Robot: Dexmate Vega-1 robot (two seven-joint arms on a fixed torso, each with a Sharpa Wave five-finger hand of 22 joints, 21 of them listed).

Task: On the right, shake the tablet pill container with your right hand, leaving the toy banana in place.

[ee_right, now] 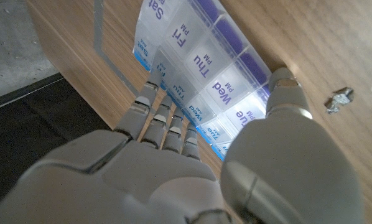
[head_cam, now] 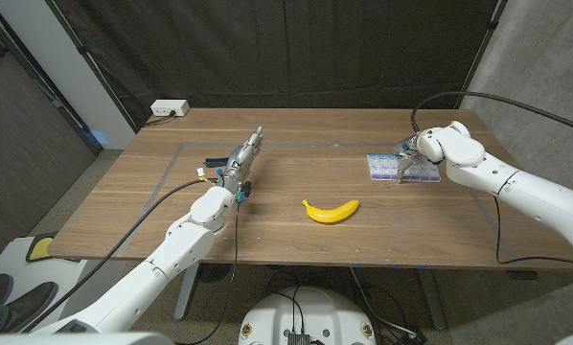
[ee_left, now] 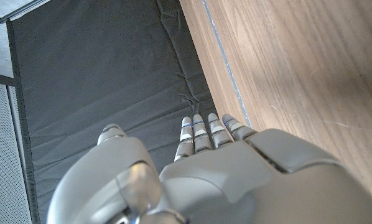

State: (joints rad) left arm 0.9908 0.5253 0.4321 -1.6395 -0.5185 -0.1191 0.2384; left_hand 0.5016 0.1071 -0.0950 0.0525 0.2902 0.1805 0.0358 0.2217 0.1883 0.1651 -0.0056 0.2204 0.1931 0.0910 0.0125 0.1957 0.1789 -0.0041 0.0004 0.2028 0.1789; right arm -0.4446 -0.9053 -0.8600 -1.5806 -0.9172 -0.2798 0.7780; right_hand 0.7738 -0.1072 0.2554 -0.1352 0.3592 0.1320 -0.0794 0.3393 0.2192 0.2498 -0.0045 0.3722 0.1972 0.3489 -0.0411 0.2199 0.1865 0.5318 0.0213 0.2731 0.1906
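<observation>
The left hand [head_cam: 240, 163] is held empty, fingers straight, toward the desk's [head_cam: 152, 216] left edge. The toy banana [head_cam: 331, 211] is left mid-desk. Near the right edge, the pill container [head_cam: 390, 170] is clasped by the right hand [head_cam: 413, 153]; shaking is judged pending.

Both arms wear smooth white shells with rounded joint housings. Left robot hand [head_cam: 240, 163]: grey, slender segmented fingers [ee_left: 201, 134], small blue and yellow fittings at the wrist, black cable trailing along the forearm. Right robot hand [ee_right: 173, 168]: grey plates, pale rounded thumb casing; black cables loop behind its wrist.
</observation>
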